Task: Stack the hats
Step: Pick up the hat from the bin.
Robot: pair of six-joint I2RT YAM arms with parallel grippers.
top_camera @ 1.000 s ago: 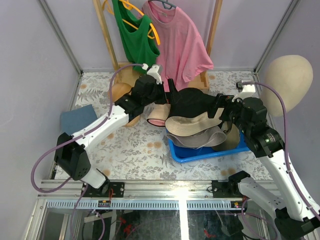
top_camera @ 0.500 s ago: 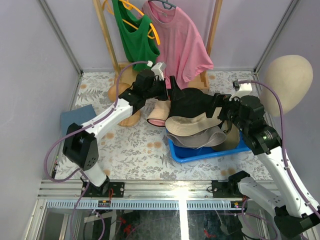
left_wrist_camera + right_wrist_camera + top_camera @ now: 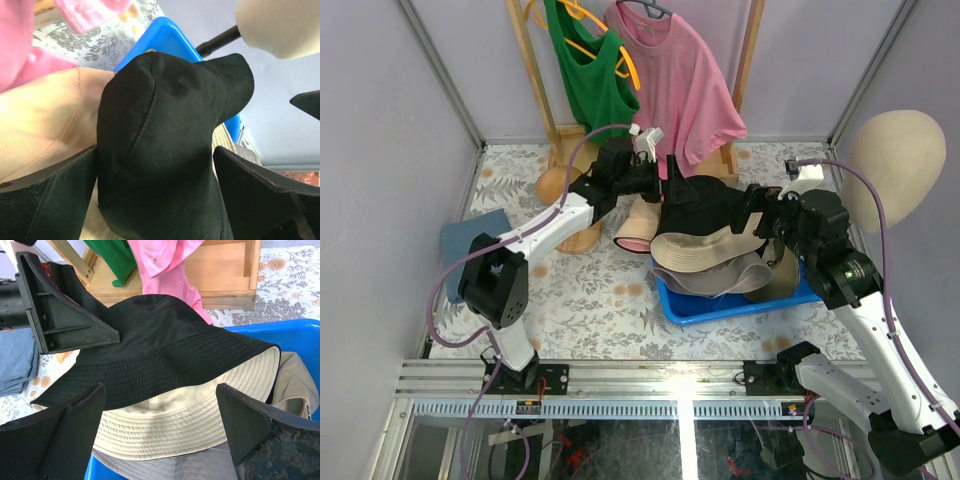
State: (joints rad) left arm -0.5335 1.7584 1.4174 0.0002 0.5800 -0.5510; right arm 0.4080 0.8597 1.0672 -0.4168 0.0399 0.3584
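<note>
**hatfan:** Top view: the black hat (image 3: 705, 205) sits on the beige hat (image 3: 705, 250) and a grey hat (image 3: 718, 282) in the blue tray (image 3: 685, 305). The pink hat (image 3: 635, 228) is on the table just beside the tray. The left gripper (image 3: 668, 190) is at the black hat's far-left side, and the right gripper (image 3: 760, 218) is at its other edge.

**gripguy:** Left wrist cam: its jaws are spread wide around the black crown. One finger (image 3: 55, 200) looks to brush the fabric, but no squeeze shows. It's got hold of nothing, as far as anyone can tell.

**hatfan:** Right wrist cam: that one's wide open too, empty, hovering over the brim.

**gripguy:** Looks like the left gripper's just starting to close on the black hat. Best bet is for the left arm to close on the crown. The right could press the brim down if it slides. It's floppy cloth and easy to knock off-centre.
</note>
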